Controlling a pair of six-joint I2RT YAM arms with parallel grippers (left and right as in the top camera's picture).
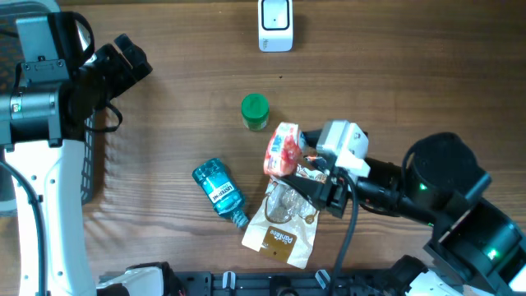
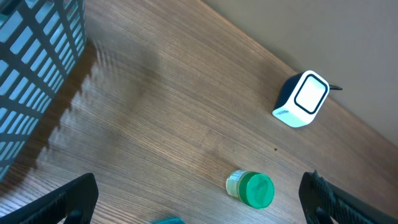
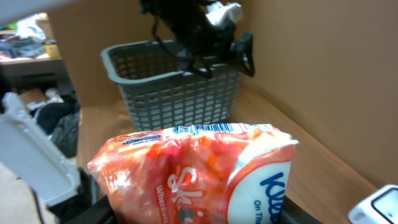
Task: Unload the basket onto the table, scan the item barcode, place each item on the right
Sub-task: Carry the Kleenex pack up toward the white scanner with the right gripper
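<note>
My right gripper [image 1: 302, 164] is shut on an orange-and-white tissue pack [image 1: 283, 150], holding it above the table's middle. In the right wrist view the pack [image 3: 199, 174] fills the space between the jaws, with its printed face and a barcode strip along its top edge turned to the camera. The white scanner [image 1: 275, 25] stands at the table's far edge, well apart from the pack. It also shows in the left wrist view as the scanner [image 2: 301, 99]. My left gripper [image 1: 125, 62] hangs open and empty at the far left, its fingers [image 2: 71, 200] spread wide.
A green-lidded jar [image 1: 255, 111] lies between the scanner and the pack. A blue bottle [image 1: 219, 191] and a brown pouch [image 1: 283, 228] lie near the front edge. A grey basket [image 1: 90, 164] stands at the left, under the left arm.
</note>
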